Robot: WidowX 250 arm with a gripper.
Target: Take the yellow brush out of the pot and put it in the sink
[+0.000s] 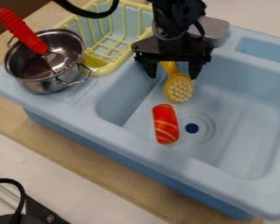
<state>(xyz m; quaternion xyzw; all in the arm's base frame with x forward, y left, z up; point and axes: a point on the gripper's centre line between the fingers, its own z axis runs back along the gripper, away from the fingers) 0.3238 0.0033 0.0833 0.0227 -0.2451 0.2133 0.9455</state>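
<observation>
Fingers [195,69] spread wide, empty, I needed a straight rise, leaving the yellow brush [179,90] in the sink [233,120].

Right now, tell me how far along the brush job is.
Done, it seems: the yellow brush is out of the pot, which holds a red-handled utensil, and its bristled head is down in the sink. In hand: apparently nothing, as the gripper stands open around the handle. Left: probably just backing the arm away.
</observation>
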